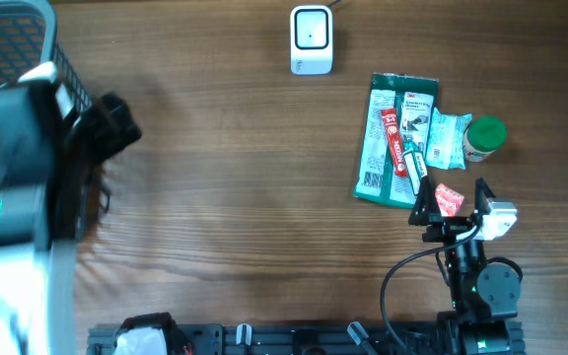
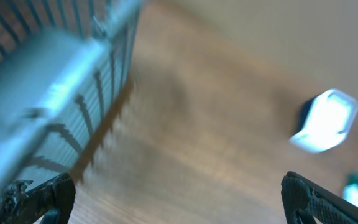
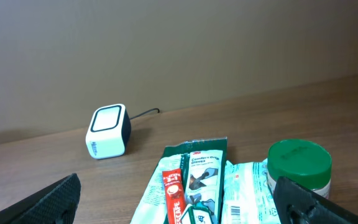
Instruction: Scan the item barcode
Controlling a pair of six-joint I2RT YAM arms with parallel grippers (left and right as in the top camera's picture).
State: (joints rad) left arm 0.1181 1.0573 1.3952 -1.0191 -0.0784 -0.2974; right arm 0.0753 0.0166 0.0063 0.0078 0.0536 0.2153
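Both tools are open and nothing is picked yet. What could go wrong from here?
The red sachet lies on the green packet, so the right tool may lift both. The green-lidded jar stands close by and could be knocked. The left tool, its view blurred, is beside the plastic basket and might clip it.

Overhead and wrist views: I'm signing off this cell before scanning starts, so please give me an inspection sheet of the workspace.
Surface: wooden table.
Job's things: white scanner at the far edge; green glove pack with a red sachet lying on it, wipes pack, green-lidded jar and small red packet, all clustered on the right.
Clutter: nothing seen.
Grippers: left gripper open, empty, beside the plastic basket; right gripper open, empty, near the cluster.
Cables: scanner cord; black cable looping at the right arm.
Surroundings: plain wall.
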